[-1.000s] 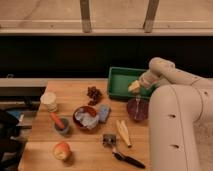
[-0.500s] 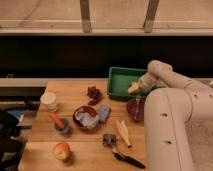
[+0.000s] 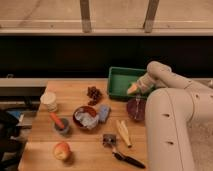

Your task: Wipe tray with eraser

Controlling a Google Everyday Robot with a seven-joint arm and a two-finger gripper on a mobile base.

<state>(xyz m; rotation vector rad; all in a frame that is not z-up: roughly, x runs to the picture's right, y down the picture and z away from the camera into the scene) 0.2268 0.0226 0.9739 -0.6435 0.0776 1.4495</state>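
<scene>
The green tray stands at the back right of the wooden table. The pale cream finger of my gripper is at the tray's front right part, just over the rim. My gripper is over the tray's front right part, reaching in from the right on the white arm. Whether the eraser is gripped does not show.
A dark red bowl sits just in front of the tray, under the arm. Another red bowl holds a white cloth, with a light blue sponge beside it. Yellow sticks, a brush, a cup and a fruit lie around.
The gripper has eased slightly left and down at the tray's front right. The cream finger has moved along with the gripper.
</scene>
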